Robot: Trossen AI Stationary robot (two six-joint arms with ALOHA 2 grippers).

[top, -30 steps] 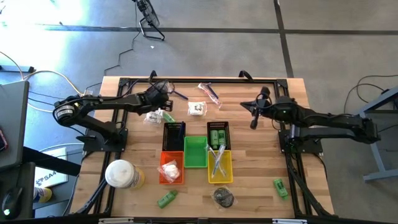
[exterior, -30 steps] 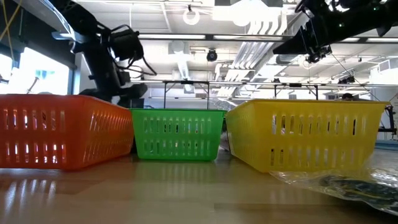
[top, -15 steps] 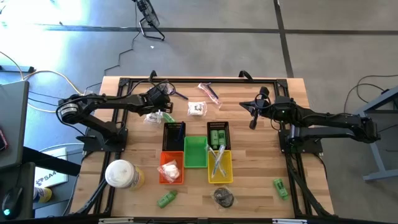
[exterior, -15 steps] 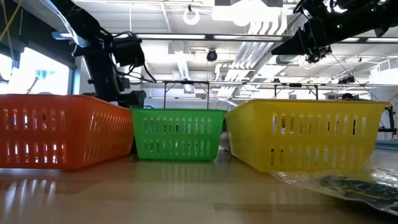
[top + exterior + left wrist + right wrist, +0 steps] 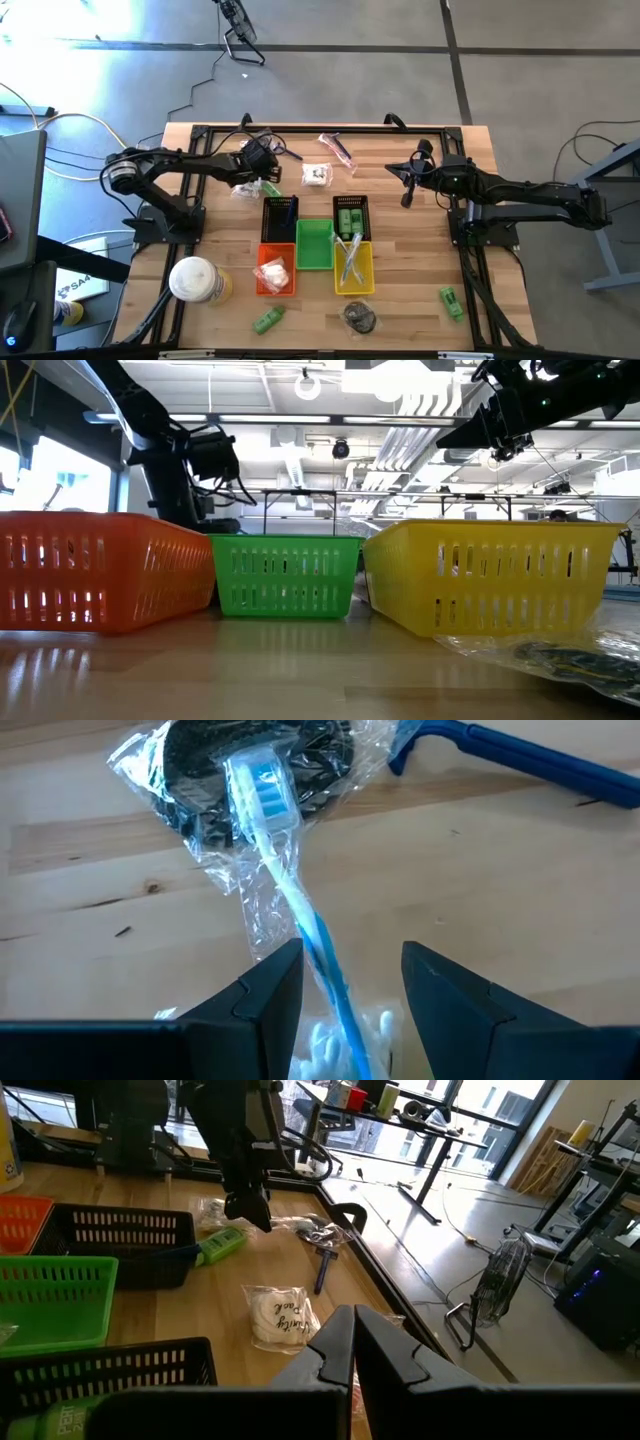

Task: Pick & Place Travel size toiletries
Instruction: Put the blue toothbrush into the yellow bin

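Observation:
A blue-and-white toothbrush (image 5: pixel 290 890) in clear wrap lies on the wood at the table's far left, its head over a dark wrapped piece (image 5: pixel 200 770). My left gripper (image 5: pixel 350 960) is open just above it, slanting down, with one finger on either side of the handle and a pack of cotton swabs (image 5: pixel 335 1040) below. In the high view this gripper (image 5: pixel 258 160) is beside a blue razor (image 5: pixel 288 152). Other toiletries lie near: a green tube (image 5: pixel 270 187), a white pack (image 5: pixel 317 175) and wrapped sticks (image 5: pixel 337 148). My right gripper (image 5: pixel 408 195) hangs shut above the table's far right.
Two black baskets (image 5: pixel 280 215) (image 5: pixel 350 215), then a green (image 5: pixel 314 243), an orange (image 5: pixel 275 270) and a yellow one (image 5: pixel 353 265), stand mid-table. A white-and-yellow container (image 5: pixel 195 280) sits near left. Green pieces (image 5: pixel 267 320) (image 5: pixel 451 300) and a dark wrapped piece (image 5: pixel 360 317) lie along the near edge.
My left gripper has sunk toward the wrapped toothbrush, its fingers no wider or closer than before.

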